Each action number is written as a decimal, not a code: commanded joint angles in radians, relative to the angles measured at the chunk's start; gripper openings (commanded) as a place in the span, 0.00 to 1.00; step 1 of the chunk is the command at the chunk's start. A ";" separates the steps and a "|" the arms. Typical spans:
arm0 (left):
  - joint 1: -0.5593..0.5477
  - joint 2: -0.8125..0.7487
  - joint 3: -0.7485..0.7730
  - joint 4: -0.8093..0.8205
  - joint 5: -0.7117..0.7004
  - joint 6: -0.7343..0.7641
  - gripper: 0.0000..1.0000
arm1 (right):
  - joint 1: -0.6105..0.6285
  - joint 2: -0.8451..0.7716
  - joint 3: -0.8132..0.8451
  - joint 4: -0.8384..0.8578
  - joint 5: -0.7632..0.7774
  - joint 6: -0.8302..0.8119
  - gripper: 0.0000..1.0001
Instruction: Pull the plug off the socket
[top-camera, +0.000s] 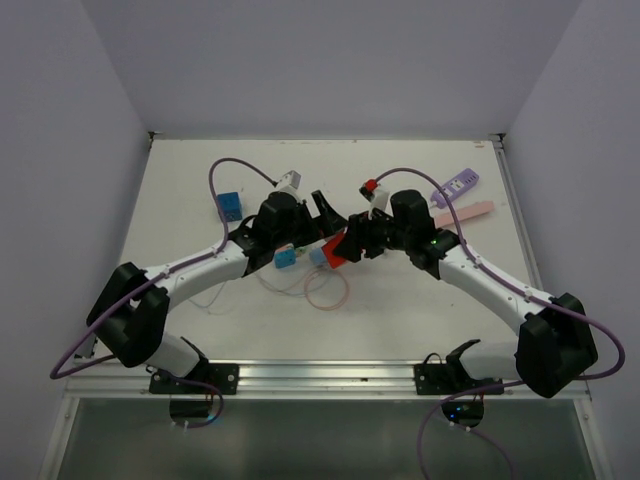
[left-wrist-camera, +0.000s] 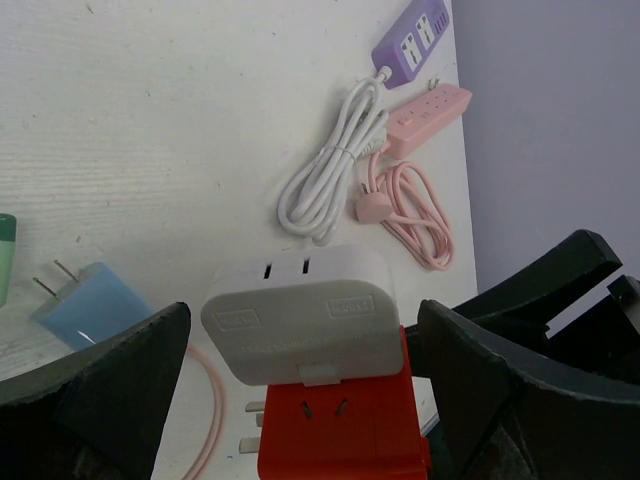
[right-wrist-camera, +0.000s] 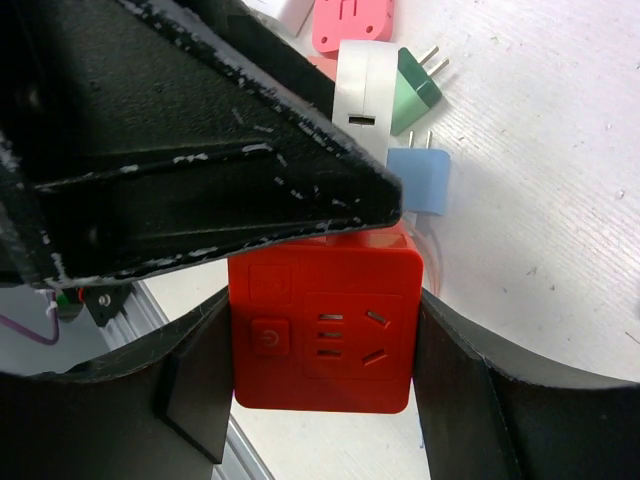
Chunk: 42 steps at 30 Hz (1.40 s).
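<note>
Two arms meet over the middle of the table (top-camera: 400, 300), w/ one red socket cube (right-wrist-camera: 320, 335) between them. Right gripper (right-wrist-camera: 322, 375) is clamped on that cube, one finger pressed to each side, the face w/ the power button turned toward its wrist cam. One white plug (left-wrist-camera: 305, 315) is stuck on another face of the cube, not pulled out yet. Left gripper (left-wrist-camera: 300, 350) is let go, jaws spread wide and straddling the white plug. Its pads (left-wrist-camera: 140, 370) sit just beside each flank w/ a thin gap either side, so it grips nothing. Loose stuff round about: two power strips toward the far right, one purple strip (left-wrist-camera: 412, 30) and one pink strip (left-wrist-camera: 430, 108) w/ its pink cord (left-wrist-camera: 410, 210) coiled, plus one white cord bundle (left-wrist-camera: 330, 170) just beside them. By the right wrist cam I count one pale-blue plug (right-wrist-camera: 420, 180) w/ two pins, one green plug (right-wrist-camera: 415, 88), one white adapter (right-wrist-camera: 360, 85) at the top edge, and one pink adapter (right-wrist-camera: 350, 20). Overhead, one more blue block (top-camera: 230, 206) lies well apart at far left.
</note>
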<state>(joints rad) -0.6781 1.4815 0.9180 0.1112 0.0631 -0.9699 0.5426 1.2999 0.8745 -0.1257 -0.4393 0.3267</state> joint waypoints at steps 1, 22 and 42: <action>-0.009 0.013 0.028 0.061 -0.058 -0.030 1.00 | 0.010 -0.033 0.001 0.087 -0.027 0.021 0.00; 0.034 0.062 0.094 0.030 -0.220 0.086 0.27 | 0.040 -0.056 -0.057 -0.029 -0.042 -0.041 0.00; 0.276 0.060 0.159 -0.098 -0.293 0.350 0.34 | 0.040 -0.073 -0.138 -0.129 -0.049 -0.061 0.00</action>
<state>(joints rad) -0.4152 1.5856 1.0321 0.0723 -0.1806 -0.7116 0.5823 1.2636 0.7063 -0.2741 -0.4820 0.2756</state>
